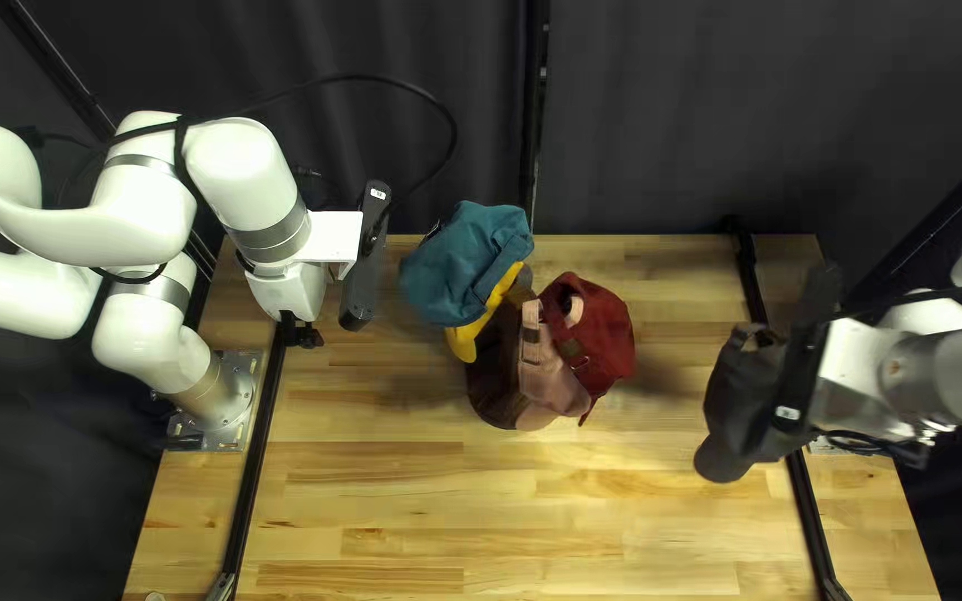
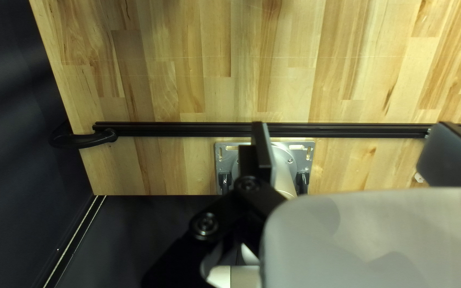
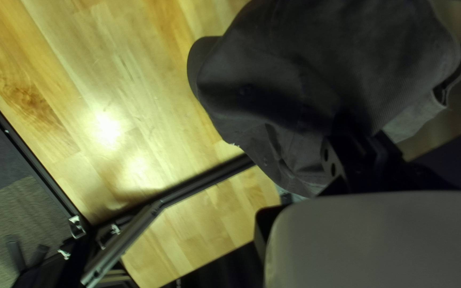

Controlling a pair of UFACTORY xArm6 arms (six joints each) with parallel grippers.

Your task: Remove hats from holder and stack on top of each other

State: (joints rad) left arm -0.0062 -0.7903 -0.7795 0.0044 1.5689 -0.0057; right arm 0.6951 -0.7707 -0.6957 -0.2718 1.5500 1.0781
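While teal, yellow, brown, pink and red cloth caps [image 1: 531, 334] sit bunched together at the middle of the pale wooden table [image 1: 448, 501], the jaws of the right arm [image 1: 890, 376] are clamped on a dark grey cap [image 3: 314, 72], seemingly corduroy, held above the black rail [image 1: 798, 492] at the table's right side. The jaws of the left arm [image 1: 264, 217] hang apart near the far left corner.

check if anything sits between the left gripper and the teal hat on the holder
Nothing visible does. The left gripper hangs open just beside the teal hat, with only bare table showing in the gap. It points down at the table rather than toward the hat.
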